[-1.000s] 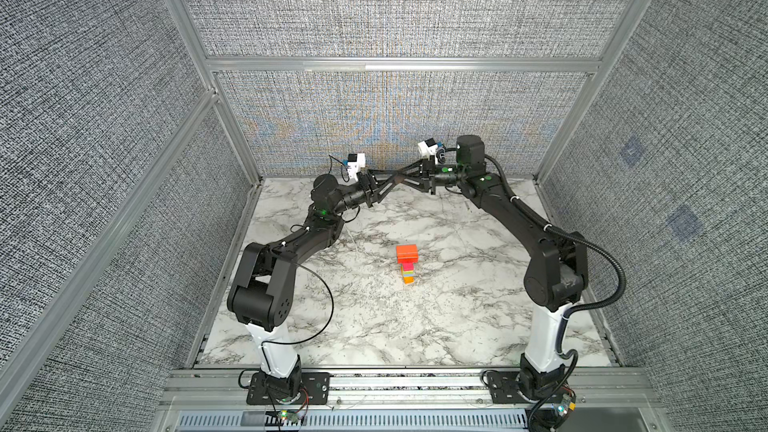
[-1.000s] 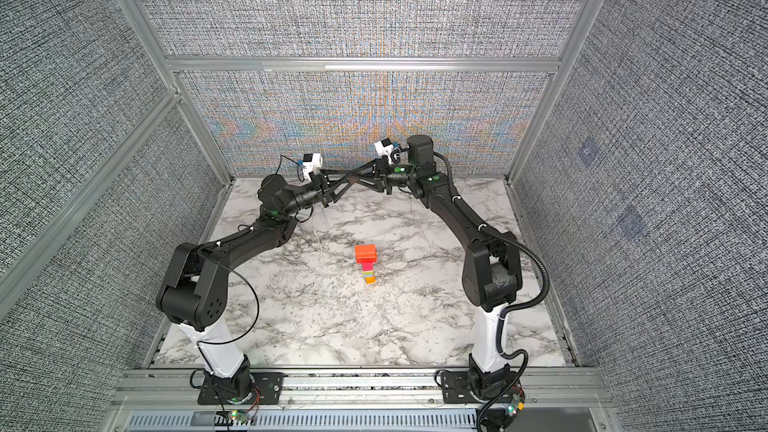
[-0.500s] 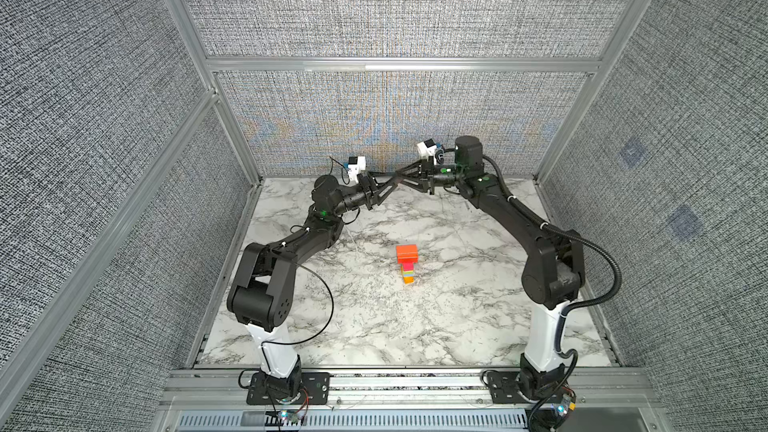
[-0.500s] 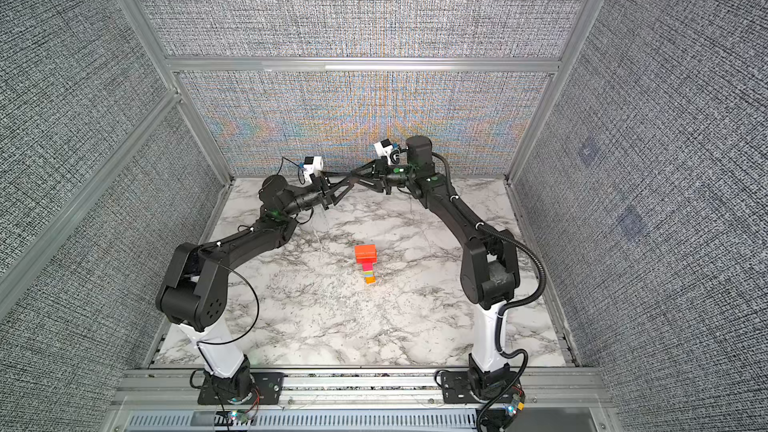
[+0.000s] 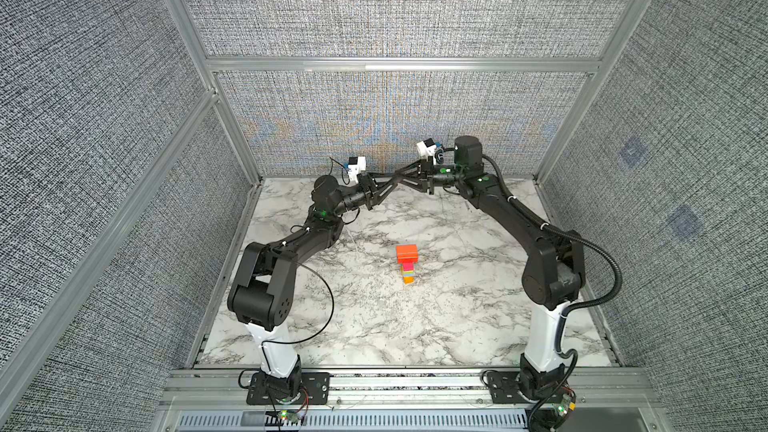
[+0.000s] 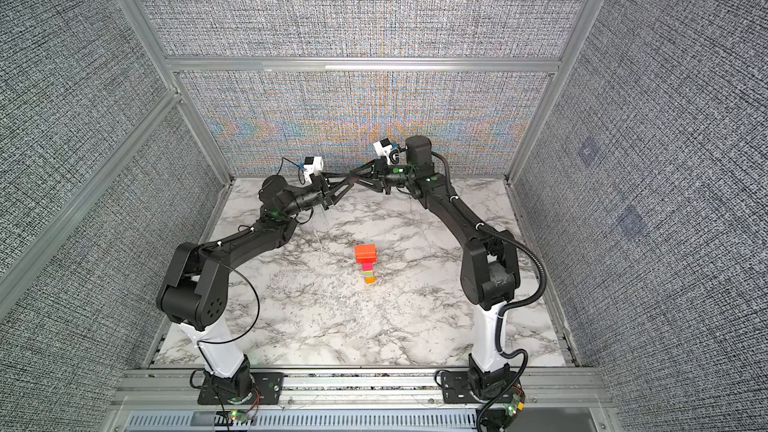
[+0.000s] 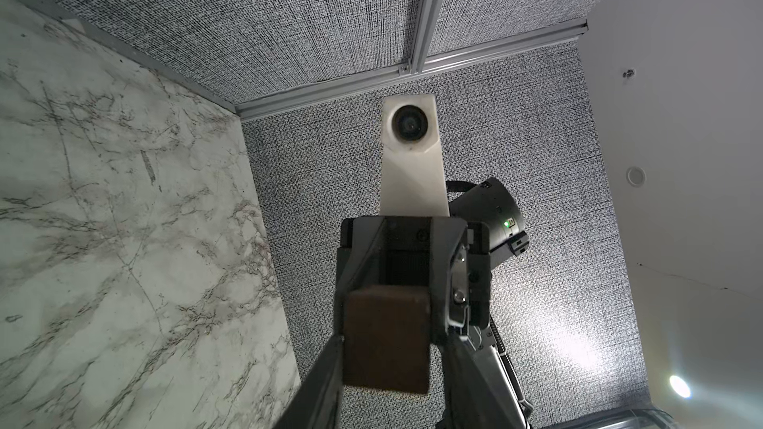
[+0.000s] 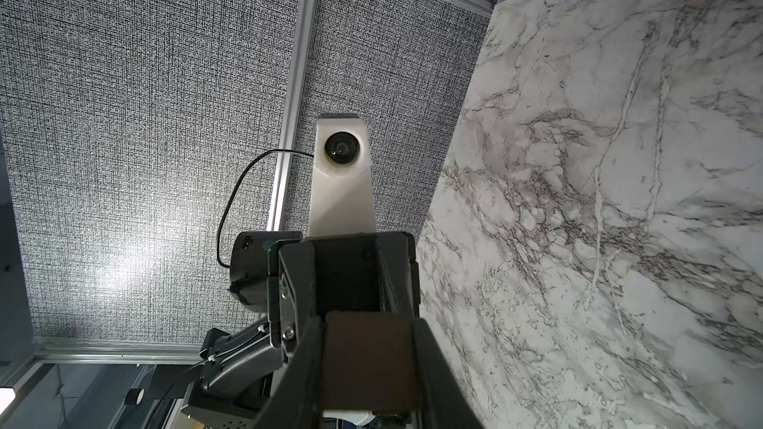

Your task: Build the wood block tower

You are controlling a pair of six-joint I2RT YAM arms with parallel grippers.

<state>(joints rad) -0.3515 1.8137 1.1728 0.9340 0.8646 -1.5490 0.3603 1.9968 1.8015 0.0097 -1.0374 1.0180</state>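
right tool [image 8: 367, 323] clamps dark brown block [image 7: 388, 340] | left tool [image 7: 390, 338] flanks it, grip we cannot tell | risk: premature release drops it, tower [image 5: 407, 263] well apart

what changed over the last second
Very little: the elbow of the right arm swung slightly toward the middle. Nothing was visibly taken or let go. The right gripper stays shut on the small dark brown block; the left gripper flanks it, grip unclear. Both stay met at the back; the wood block tower has not moved.
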